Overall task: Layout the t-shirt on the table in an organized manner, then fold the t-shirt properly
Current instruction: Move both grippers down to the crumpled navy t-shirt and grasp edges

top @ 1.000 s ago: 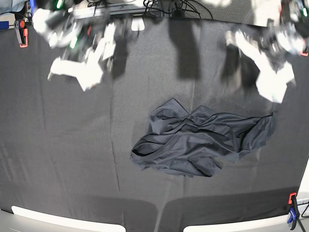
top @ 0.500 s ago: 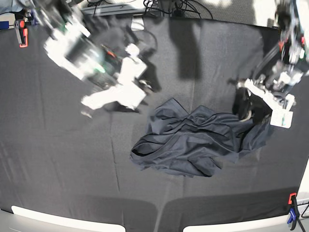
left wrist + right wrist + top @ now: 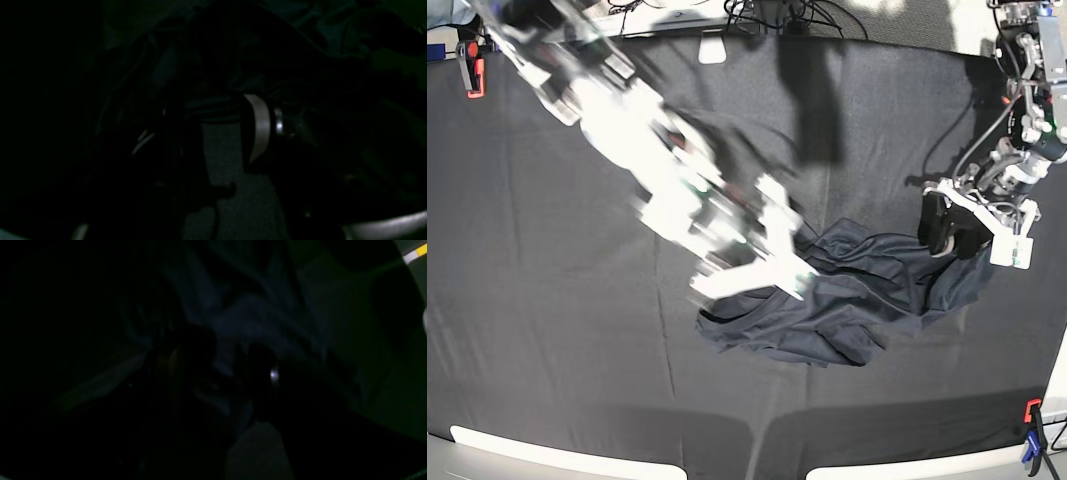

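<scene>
Because the thin, dark navy t-shirt [image 3: 827,305] lies crumpled right of centre on the black-clothed table [image 3: 547,330], it should handle as light, limp and slippery, best pinched at a hem or sleeve edge. Both the blurred white right gripper [image 3: 772,270], at the heap's upper-left edge, and the left gripper [image 3: 942,225], at its upper-right corner, seem spread and empty.

The t-shirt [image 3: 837,305] lies crumpled in a heap on the surface [image 3: 557,330], a little toward the side of the left claw [image 3: 947,232] and well away from every edge. The left claw sits at the shirt's edge on that side, over the outermost fold, whether touching it cannot be told. The right claw [image 3: 772,275] is over the shirt's opposite, rear corner, blurred, so contact there cannot be told either. The bulk of the shirt lies between the two claws and spreads forward from them toward the surface's front edge. Behind both claws run cables [image 3: 777,15] along the back edge.
</scene>
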